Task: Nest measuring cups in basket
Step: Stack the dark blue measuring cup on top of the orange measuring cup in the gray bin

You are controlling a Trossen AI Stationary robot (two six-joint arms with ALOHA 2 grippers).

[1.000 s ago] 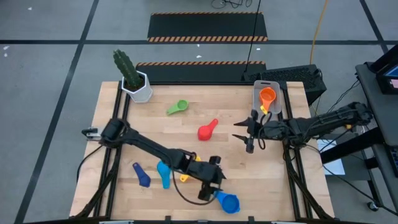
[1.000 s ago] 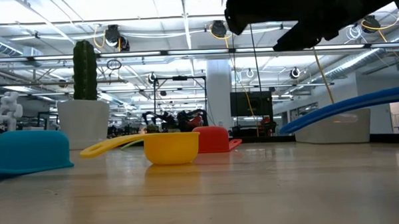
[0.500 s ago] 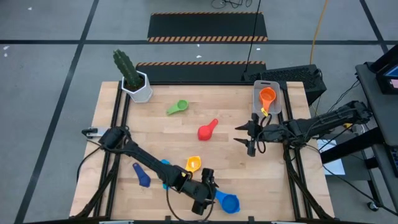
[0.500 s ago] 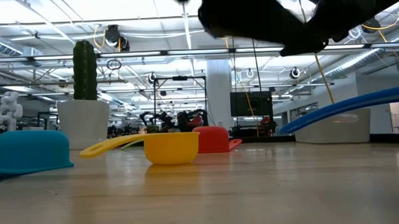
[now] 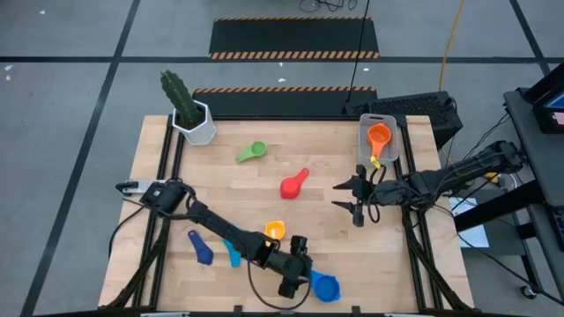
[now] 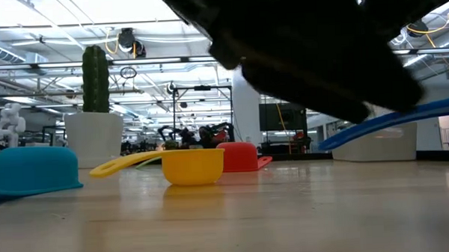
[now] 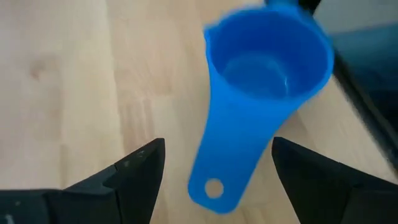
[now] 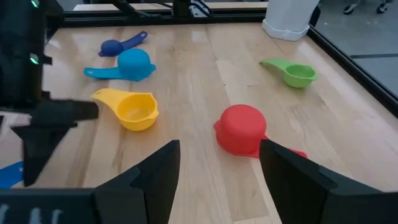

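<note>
My left end effector (image 7: 214,171), fingers spread wide, hovers over the blue measuring cup (image 7: 258,112) near the tabletop's (image 5: 326,220) front edge. Light, stiff, slick plastic: its flat handle looks the surest grip. My right end effector (image 5: 355,195) waits open beside the basket (image 5: 393,141), orange cup (image 5: 378,137) inside.

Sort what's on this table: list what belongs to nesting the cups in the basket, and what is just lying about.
Part of the job:
basket, orange cup already in it
green cup
red cup
yellow cup
light blue cup
dark blue cup
blue cup, under the open left gripper

Just lying about:
cactus pot
</note>
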